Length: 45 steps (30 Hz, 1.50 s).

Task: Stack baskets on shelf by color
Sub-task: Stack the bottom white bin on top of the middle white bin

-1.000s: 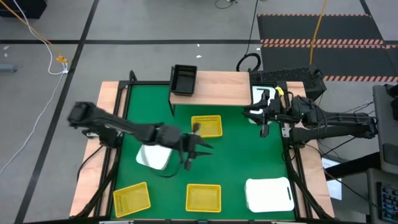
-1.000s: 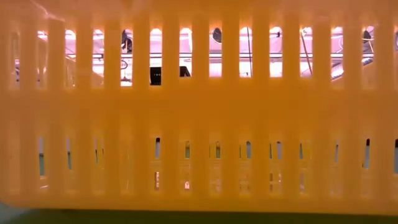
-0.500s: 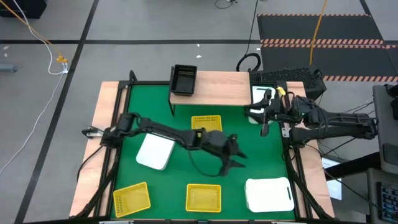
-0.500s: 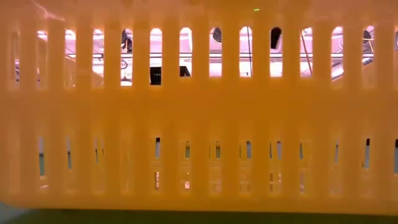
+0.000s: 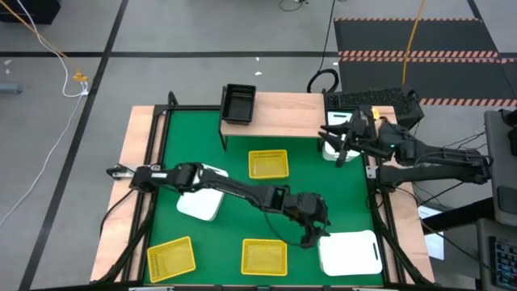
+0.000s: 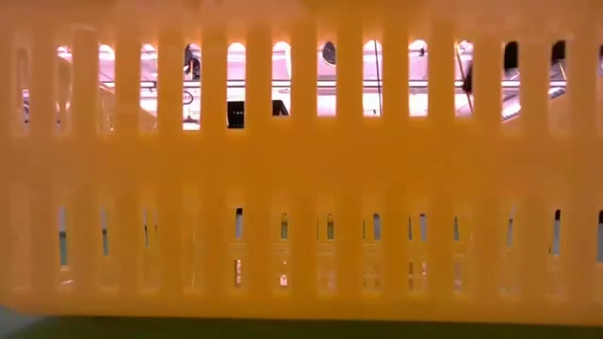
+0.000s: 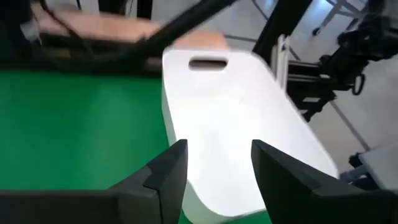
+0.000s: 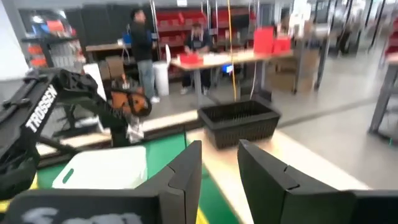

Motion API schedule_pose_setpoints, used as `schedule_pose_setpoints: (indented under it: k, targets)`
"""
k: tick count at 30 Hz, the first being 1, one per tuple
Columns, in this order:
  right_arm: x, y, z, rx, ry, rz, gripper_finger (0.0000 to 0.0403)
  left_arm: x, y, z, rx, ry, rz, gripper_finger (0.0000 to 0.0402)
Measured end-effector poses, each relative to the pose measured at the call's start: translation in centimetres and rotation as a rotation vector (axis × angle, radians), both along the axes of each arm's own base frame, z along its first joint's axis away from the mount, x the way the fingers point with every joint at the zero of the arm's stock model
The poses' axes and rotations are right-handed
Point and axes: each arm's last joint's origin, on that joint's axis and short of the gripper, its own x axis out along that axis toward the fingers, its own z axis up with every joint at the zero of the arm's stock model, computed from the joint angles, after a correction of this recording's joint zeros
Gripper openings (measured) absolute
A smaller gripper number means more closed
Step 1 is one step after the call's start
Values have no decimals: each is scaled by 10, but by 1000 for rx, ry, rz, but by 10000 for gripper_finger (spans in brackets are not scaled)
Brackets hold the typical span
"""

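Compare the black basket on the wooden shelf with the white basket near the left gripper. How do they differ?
The black basket sits on the shelf at the table's far side with its opening up; the white basket lies on the green table at the near right corner, apparently opening up too. The black one is alone, while the left gripper, fingers open, is at the white one's edge. Both are shallow rectangular baskets.

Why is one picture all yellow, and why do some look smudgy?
Low view: a yellow basket sits right against the camera, filling the frame, with only slivers of pinkish room through its slots. Left wrist view: the white basket and background are smeared and soft, the left gripper's fingers sharp. Right wrist view: the room and people behind are blurred. High view: sharp, evenly lit.
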Motion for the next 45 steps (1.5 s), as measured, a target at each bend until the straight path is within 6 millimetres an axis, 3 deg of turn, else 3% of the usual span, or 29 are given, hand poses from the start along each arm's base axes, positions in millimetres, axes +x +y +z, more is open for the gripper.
schedule_pose_setpoints:
  k: [6, 13, 28, 33, 41, 45]
  targets:
    - [2, 0, -11, 92, 79, -9, 100, 16, -4, -34, -62, 65, 57, 175]
    - [-1, 0, -21, 178, 152, -21, 100, 11, -10, -41, -18, 143, 178, 175]
    - [-1, 1, -20, 133, 167, -12, 100, 4, -19, -47, -71, 260, 181, 172]
    - [-1, 1, -20, 106, 178, -8, 100, -1, -13, -58, -52, 363, 207, 134]
    - [-1, 1, -20, 87, 186, -5, 100, 0, -4, -59, -17, 370, 199, 21]
    - [-1, 1, -20, 80, 189, -5, 100, 0, -5, -56, 51, 339, 152, 9]
